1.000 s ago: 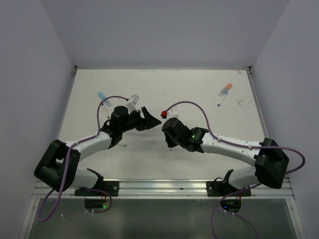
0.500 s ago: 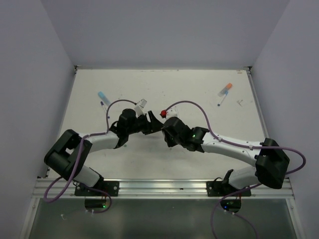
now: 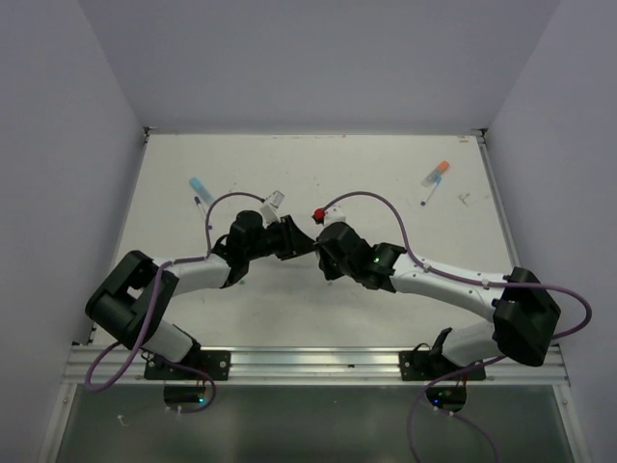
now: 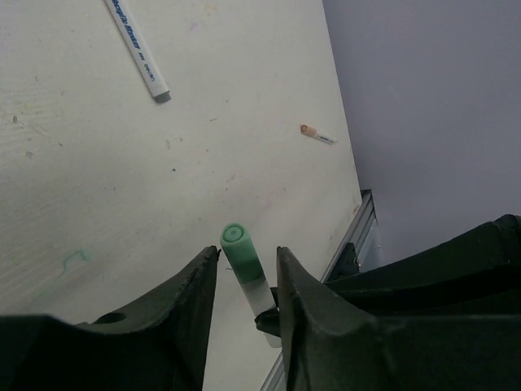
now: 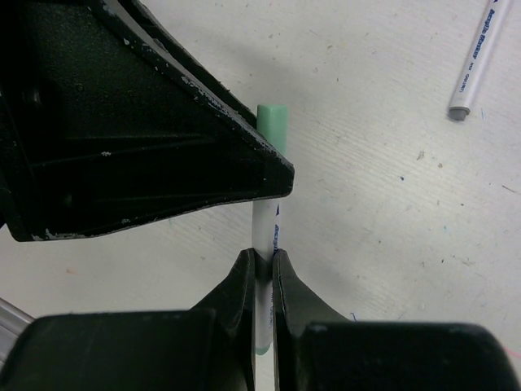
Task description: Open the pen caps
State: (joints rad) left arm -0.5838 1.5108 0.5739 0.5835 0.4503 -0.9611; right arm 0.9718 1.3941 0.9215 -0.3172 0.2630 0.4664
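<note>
A white pen with a green pen cap is clamped by its barrel in my right gripper, held above the table. My left gripper faces it at mid-table, and its two fingers straddle the green cap with narrow gaps on both sides. In the top view the left gripper and right gripper meet tip to tip, hiding the pen. A light blue capped marker lies at the back left. An orange capped one lies at the back right.
A white pen body with a grey end lies on the table beyond the left gripper; the right wrist view also shows a pen. A small orange-tipped piece lies near the table edge. Walls enclose the table on three sides.
My left arm has swung right to meet the right gripper, and its jaws have narrowed around the green cap. The right gripper has held still with the pen.
</note>
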